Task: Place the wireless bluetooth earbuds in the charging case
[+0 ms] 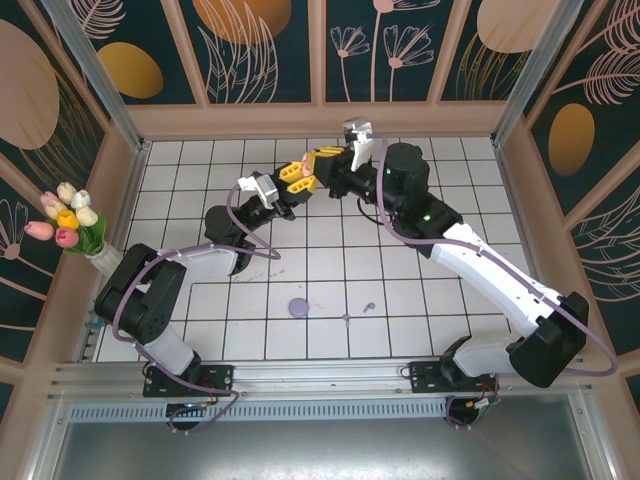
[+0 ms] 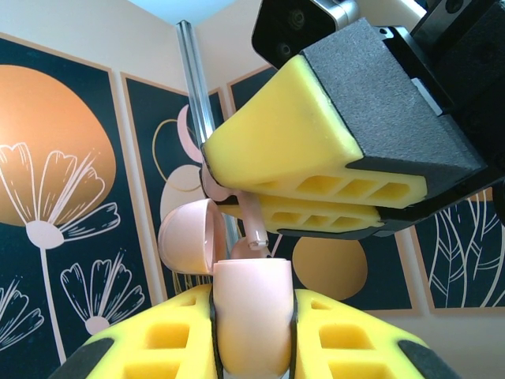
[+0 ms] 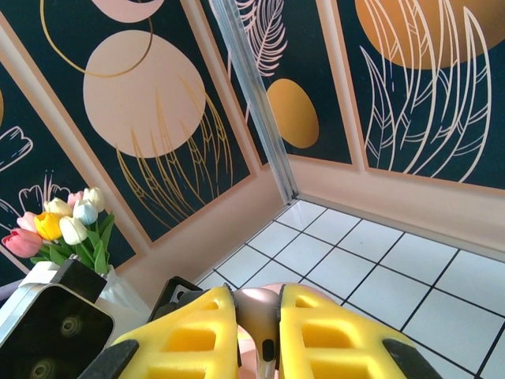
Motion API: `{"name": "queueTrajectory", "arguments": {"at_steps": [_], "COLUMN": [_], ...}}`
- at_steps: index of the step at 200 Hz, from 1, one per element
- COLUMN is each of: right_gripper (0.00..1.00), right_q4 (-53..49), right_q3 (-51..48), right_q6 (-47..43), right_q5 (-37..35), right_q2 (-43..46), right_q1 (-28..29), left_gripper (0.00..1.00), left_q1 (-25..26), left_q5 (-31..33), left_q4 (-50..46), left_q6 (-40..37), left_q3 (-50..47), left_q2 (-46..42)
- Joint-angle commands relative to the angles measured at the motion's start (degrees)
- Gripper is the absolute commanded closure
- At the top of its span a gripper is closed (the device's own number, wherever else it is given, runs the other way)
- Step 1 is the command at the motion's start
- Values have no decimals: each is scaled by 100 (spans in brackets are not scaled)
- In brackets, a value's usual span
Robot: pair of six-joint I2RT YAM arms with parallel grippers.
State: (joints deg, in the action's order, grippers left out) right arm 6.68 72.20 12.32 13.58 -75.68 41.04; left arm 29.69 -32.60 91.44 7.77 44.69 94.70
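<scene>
My left gripper (image 2: 254, 309) is shut on the pale pink charging case (image 2: 254, 324), held upright with its lid (image 2: 187, 237) swung open to the left. My right gripper (image 3: 257, 295) is shut on a pale pink earbud (image 3: 260, 316). In the left wrist view the earbud's stem (image 2: 257, 230) hangs tip-down just above the case's open mouth, apart from it. From above, the two grippers meet over the far middle tiles, left gripper (image 1: 294, 177) and right gripper (image 1: 320, 159). Two purple earbuds (image 1: 368, 306) (image 1: 346, 318) lie on the near tiles.
A round purple disc (image 1: 298, 308) lies on the near tiles, left of the purple earbuds. A vase of tulips (image 1: 68, 222) stands at the left wall. Patterned panels and metal posts (image 1: 88, 70) enclose the tiled floor.
</scene>
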Motion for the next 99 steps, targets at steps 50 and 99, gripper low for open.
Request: {"name": "queueTrajectory", "arguments": {"at_steps": [50, 99], "right_gripper": [86, 86], "right_q4": [-231, -408], "right_q3": [-116, -27], "right_q6": [-56, -183], "right_q5": [250, 206], "right_q2": [90, -58], "right_q1": [80, 89], "left_gripper": [100, 100], "left_q1": [23, 17], "left_q5": [30, 32], "left_q4": [701, 702], "left_q6": [14, 14], "left_q3": [110, 110], "left_q2": [31, 31]}}
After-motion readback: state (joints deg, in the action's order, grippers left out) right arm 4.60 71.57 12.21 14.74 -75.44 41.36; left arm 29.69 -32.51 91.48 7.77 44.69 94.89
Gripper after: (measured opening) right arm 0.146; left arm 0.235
